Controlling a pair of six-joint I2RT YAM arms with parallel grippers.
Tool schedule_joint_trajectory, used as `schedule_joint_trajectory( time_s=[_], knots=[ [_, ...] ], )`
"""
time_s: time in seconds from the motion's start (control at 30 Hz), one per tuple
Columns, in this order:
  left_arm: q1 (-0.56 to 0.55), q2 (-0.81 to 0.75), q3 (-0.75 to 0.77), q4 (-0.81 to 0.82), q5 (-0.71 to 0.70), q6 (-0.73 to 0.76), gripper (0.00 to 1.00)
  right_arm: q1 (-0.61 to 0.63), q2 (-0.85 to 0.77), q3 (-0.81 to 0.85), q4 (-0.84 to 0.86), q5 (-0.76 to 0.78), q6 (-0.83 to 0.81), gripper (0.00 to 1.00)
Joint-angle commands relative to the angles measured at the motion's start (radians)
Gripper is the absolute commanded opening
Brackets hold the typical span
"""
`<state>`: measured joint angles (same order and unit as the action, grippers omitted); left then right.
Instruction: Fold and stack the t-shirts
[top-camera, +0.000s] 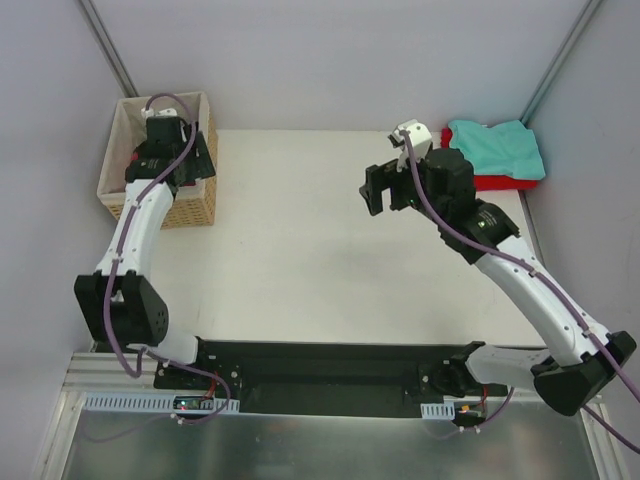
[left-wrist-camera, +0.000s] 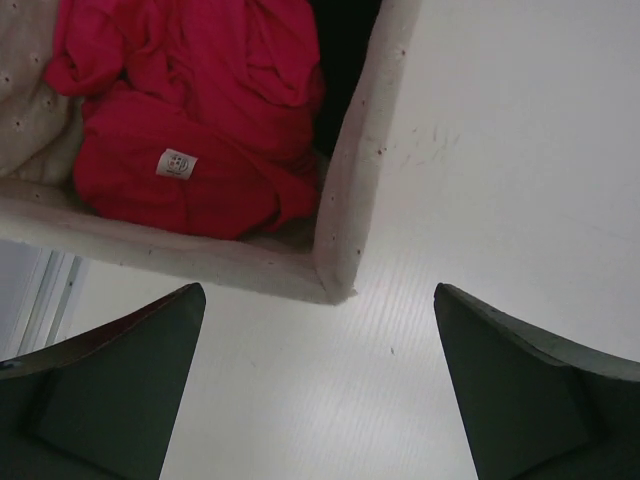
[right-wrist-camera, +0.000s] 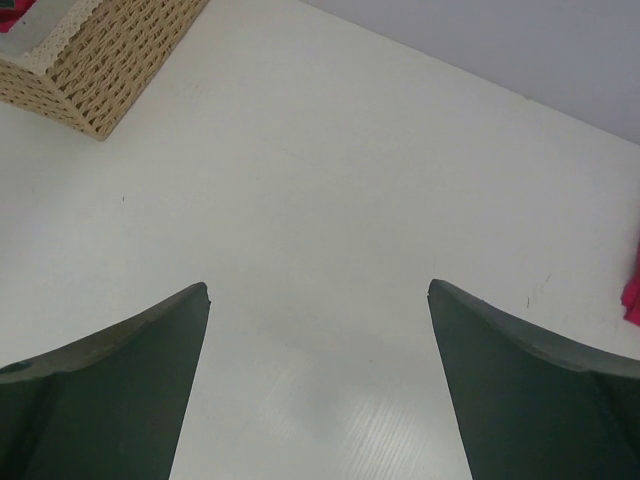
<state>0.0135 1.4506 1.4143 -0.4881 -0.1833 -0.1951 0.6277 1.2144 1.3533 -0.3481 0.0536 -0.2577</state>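
At upper left, a crumpled pink shirt (left-wrist-camera: 190, 120) is seen in the basket (top-camera: 190, 210); the left end effector (left-wrist-camera: 318, 292) is held open above.

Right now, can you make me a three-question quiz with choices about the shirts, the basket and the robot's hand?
1. What colour is the shirt in the basket?
A. pink
B. yellow
C. blue

2. Where is the teal shirt?
A. in the basket
B. on top of the red shirt
C. on the floor

3. What is the left gripper doing?
A. it is open, holding nothing
B. it is shut on a shirt
C. it is shut on the basket

Answers:
1 A: the left wrist view shows pink cloth bunched inside the basket.
2 B: at the table's far right corner, red cloth peeks out from under the teal.
3 A: its two fingers stand wide apart with nothing between them.
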Motion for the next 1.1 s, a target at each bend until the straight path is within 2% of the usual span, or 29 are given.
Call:
schedule_joint_trajectory(
  time_s=[0.0, 0.13, 0.4, 0.63, 0.83, 1.07],
  knots=[
    [0.013, 0.155, 0.144, -0.018, -0.11, -0.02, 0.99, 0.026, -0.11, -0.048, 0.043, 0.04, 0.021, 0.95],
    [0.032, 0.267, 0.296, -0.018, -0.151, -0.018, 0.99, 0.04, -0.162, -0.147, 0.041, 0.051, 0.012, 0.95],
    [0.172, 0.45, 0.527, -0.02, 0.02, -0.105, 0.98, 0.073, -0.095, -0.194, 0.024, 0.04, 0.032, 0.95],
    [0.204, 0.64, 0.689, -0.041, 0.054, -0.101, 0.98, 0.107, -0.021, -0.166, 0.02, 0.046, 0.037, 0.95],
    [0.206, 0.795, 0.805, -0.041, 0.24, -0.121, 0.98, 0.11, 0.013, -0.161, 0.023, 0.051, 0.038, 0.95],
    [0.213, 0.921, 0.934, -0.035, 0.338, -0.167, 0.98, 0.118, 0.019, -0.189, 0.02, 0.063, 0.038, 0.95]
  ],
)
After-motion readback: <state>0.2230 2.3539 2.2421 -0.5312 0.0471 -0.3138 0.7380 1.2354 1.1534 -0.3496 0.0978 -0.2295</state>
